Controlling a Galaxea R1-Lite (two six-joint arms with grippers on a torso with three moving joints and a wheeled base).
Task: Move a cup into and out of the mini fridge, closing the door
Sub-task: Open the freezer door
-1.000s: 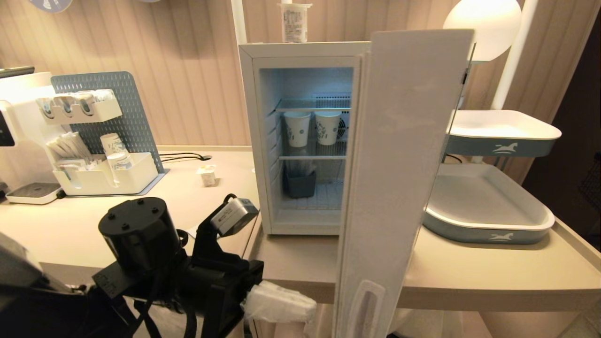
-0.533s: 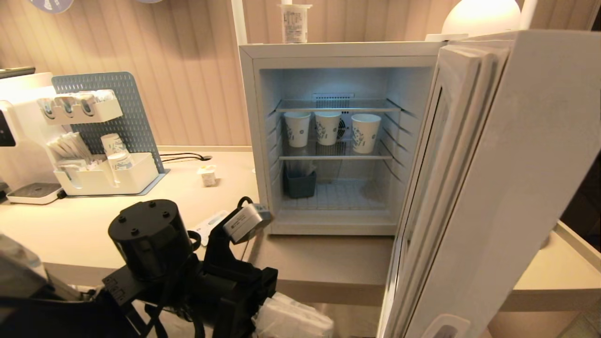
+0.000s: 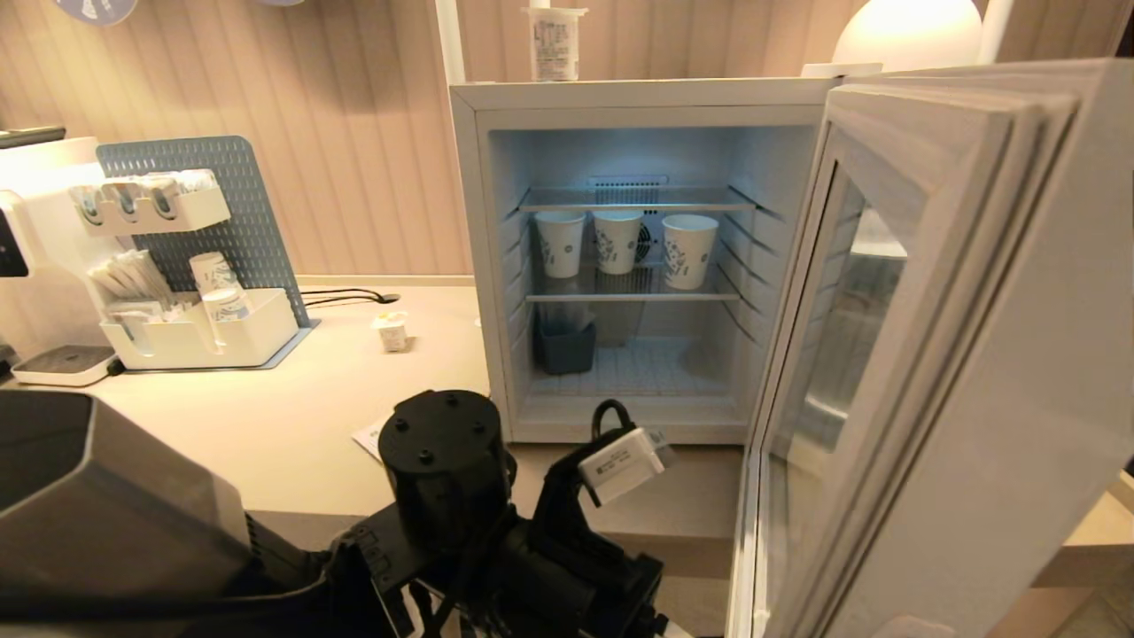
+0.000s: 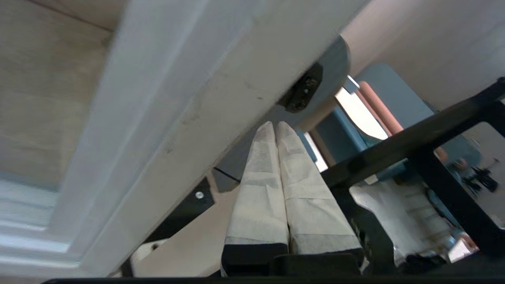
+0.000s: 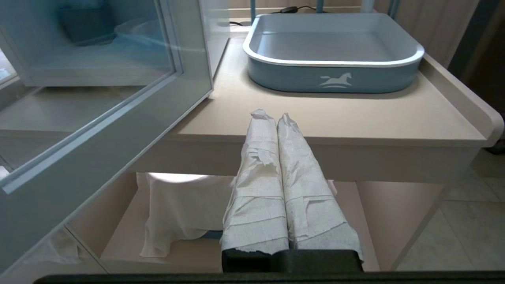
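The mini fridge (image 3: 469, 266) stands open on the counter, lit inside. Its door (image 3: 974, 354) is swung wide to the right, the glass pane facing me. The cup (image 3: 392, 330), tiny and white, sits on the counter left of the fridge, apart from both grippers. My left arm (image 3: 443, 461) reaches low in front of the fridge's opening. In the left wrist view my left gripper (image 4: 275, 128) is shut and empty, its tips just beneath the door's (image 4: 189, 79) lower edge. My right gripper (image 5: 272, 117) is shut and empty, held low before the counter's front edge, right of the door (image 5: 98, 79).
Three patterned paper cups (image 3: 617, 241) stand on the fridge's middle shelf, a dark bin (image 3: 565, 346) below them. A bottle (image 3: 555, 40) sits on top. An organiser with cups (image 3: 195, 328) stands far left. A blue tray (image 5: 335, 51) rests on the counter right of the fridge.
The door has swung from half open to wide open on the right. My left arm has moved rightward along the counter's front. The right arm has not moved.
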